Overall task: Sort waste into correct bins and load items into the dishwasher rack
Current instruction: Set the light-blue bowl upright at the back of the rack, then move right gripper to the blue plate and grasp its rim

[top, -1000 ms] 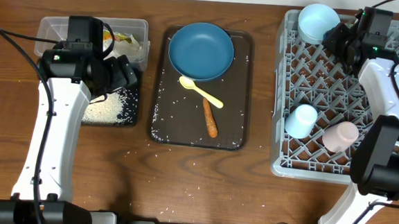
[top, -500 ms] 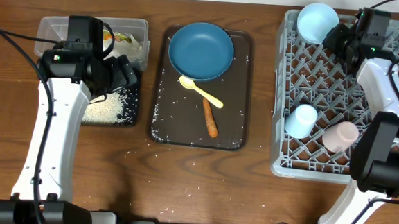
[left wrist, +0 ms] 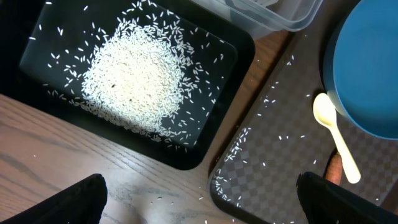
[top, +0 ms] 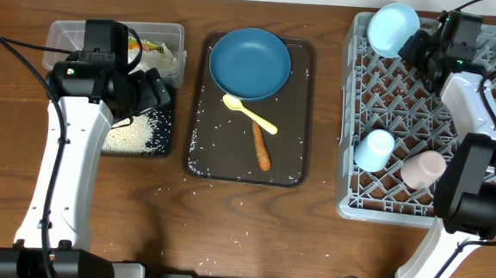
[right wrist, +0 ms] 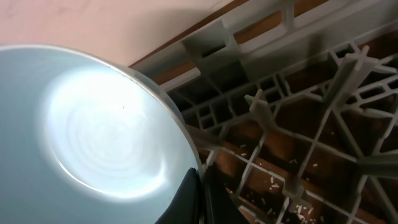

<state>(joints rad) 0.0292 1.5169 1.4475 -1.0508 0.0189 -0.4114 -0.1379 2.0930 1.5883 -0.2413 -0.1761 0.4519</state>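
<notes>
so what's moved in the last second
The right hand, shut on the rim of the pale blue bowl, has carried it slightly left, toward the far-left corner of the dishwasher rack. That grip has only just closed; nothing released. The left hand stays open above the black tray; plate, spoon and carrot stick are unmoved.

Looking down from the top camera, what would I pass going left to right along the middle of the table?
First the black tray holding rice → dark brown serving tray → grey rack, and inside it the light blue cup → pink cup.
</notes>
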